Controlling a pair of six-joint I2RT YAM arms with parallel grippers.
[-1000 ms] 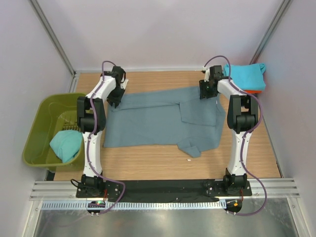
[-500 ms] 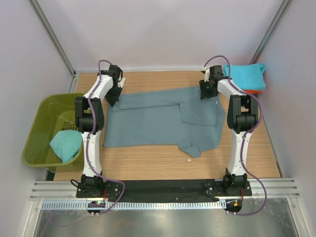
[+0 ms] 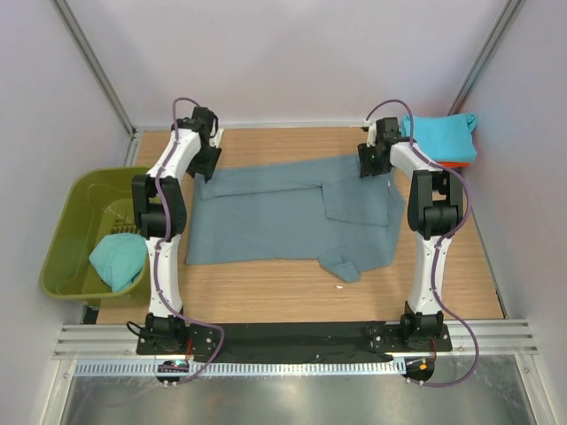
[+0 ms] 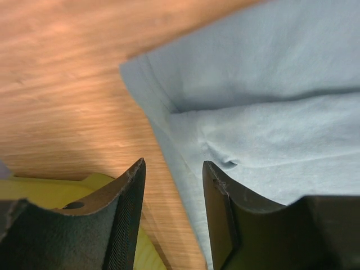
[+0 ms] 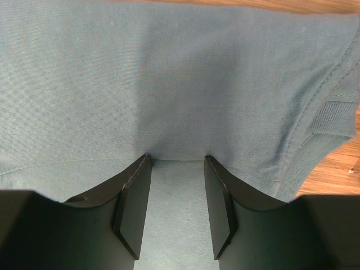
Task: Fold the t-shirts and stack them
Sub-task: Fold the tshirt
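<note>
From above, the large slate blue-grey cloth t-shirt (image 3: 283, 217) lies spread on the wooden counter (image 3: 266, 297) between both arms. A folded turquoise tee (image 3: 440, 135) sits at the far right corner.

Left wrist view: the left arm's fingers (image 4: 121, 219) are spread, straddling the shirt's hem near its corner.

Right wrist view: the right arm's fingers (image 5: 132, 208) are spread, tips against the cloth.

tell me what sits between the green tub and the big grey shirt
In the top view, the left arm stands between the green tub and the grey shirt, above a narrow strip of bare wooden table.
</note>
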